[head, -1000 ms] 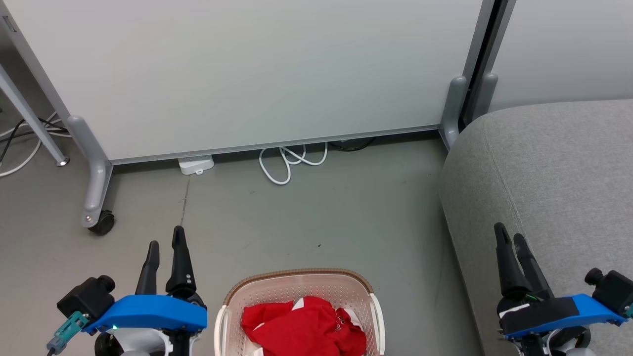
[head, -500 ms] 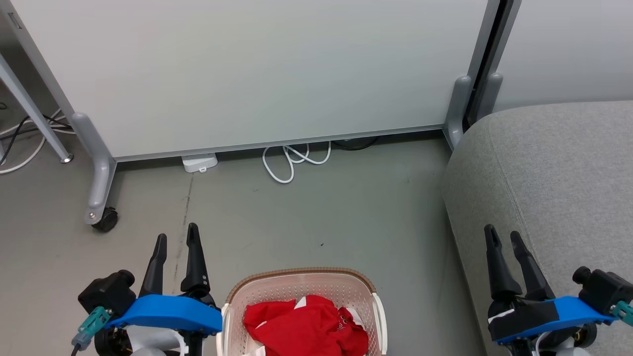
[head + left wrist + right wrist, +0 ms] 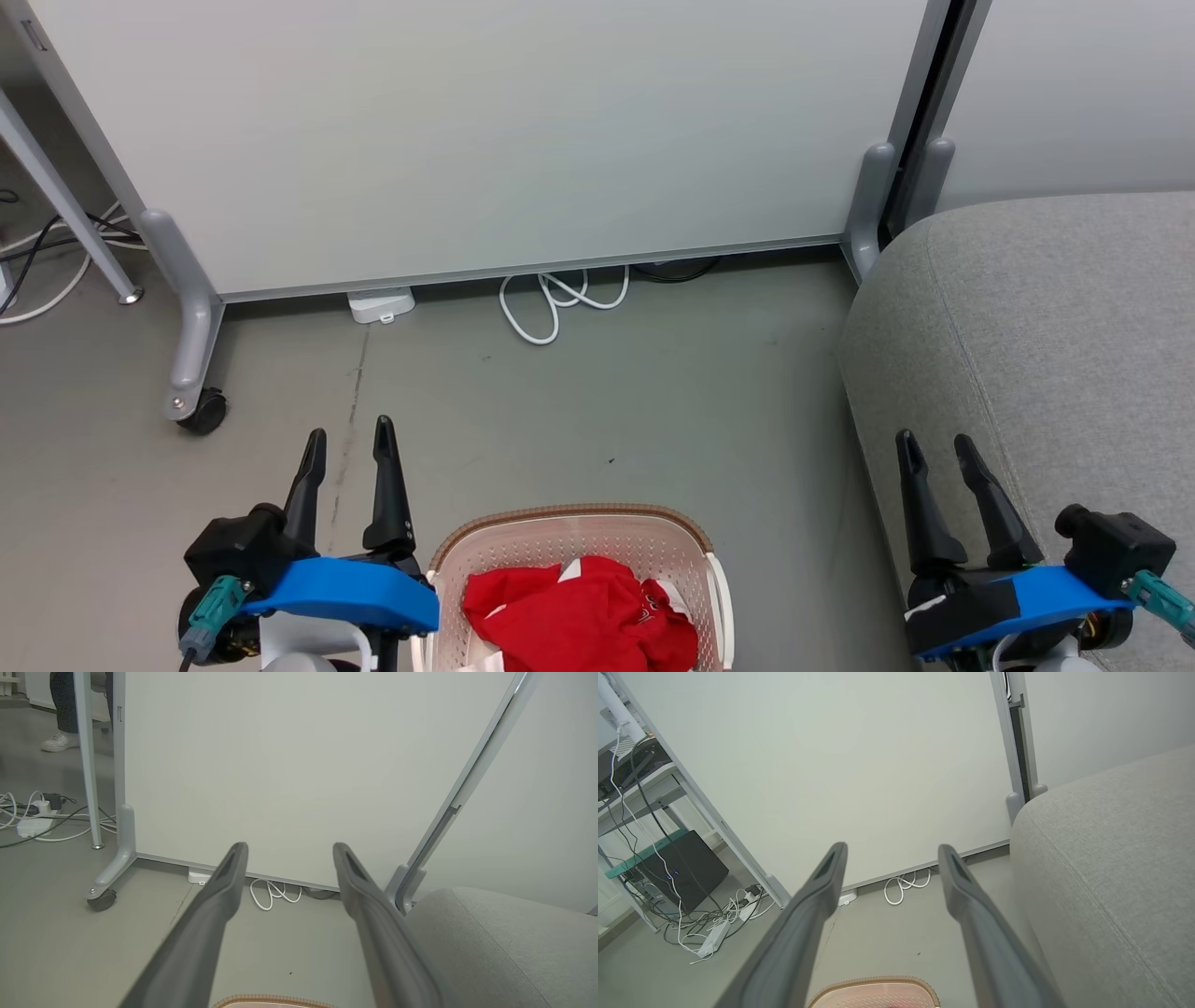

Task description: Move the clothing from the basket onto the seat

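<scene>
On either side of the basket (image 3: 569, 514), your left gripper (image 3: 349, 429) and right gripper (image 3: 933, 439) hover spread, empty; the clothing (image 3: 579, 616) lies crumpled red inside.

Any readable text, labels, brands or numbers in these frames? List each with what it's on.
Nothing legible in any view.
Clothing in the basket: a small white print on its right side, too small to read.
No other words, numbers or signs.
</scene>
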Available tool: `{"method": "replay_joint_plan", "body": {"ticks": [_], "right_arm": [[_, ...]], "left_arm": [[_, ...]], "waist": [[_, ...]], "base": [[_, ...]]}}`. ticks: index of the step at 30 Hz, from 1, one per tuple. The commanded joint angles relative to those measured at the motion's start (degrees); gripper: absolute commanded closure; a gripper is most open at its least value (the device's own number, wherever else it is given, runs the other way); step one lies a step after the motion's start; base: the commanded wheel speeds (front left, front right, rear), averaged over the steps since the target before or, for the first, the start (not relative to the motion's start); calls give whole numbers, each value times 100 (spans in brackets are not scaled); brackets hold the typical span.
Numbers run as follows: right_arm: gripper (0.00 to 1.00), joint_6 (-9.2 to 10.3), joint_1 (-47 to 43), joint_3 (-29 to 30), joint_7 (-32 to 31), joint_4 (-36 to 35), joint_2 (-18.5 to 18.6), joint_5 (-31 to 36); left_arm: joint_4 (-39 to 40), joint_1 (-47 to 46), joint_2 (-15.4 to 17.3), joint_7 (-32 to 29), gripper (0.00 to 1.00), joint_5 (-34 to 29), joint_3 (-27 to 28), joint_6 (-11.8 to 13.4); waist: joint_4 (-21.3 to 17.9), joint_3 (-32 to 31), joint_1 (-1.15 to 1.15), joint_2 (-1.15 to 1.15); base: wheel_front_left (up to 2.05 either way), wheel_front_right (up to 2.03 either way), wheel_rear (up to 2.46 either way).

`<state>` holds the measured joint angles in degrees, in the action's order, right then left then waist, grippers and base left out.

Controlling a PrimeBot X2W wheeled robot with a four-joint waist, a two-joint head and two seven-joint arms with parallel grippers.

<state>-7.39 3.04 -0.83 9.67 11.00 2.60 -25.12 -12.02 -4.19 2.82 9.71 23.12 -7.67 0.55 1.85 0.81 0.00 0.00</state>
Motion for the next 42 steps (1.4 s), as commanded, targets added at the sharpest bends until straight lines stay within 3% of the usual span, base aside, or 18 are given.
{"method": "replay_joint_plan", "body": {"ticks": [1,42], "right_arm": [[0,-12,-7,-17,71,-34,37,203],[0,-16,-13,-178,526,249,43,2139]], "left_arm": [[37,-123,31,70,0,-199,-31,35],[-79,-105,36,523,0,-2058,-354,161]], "waist": [[9,3,0,0],[103,20,0,0]], "base": [[0,0,0],[0,0,0]]}}
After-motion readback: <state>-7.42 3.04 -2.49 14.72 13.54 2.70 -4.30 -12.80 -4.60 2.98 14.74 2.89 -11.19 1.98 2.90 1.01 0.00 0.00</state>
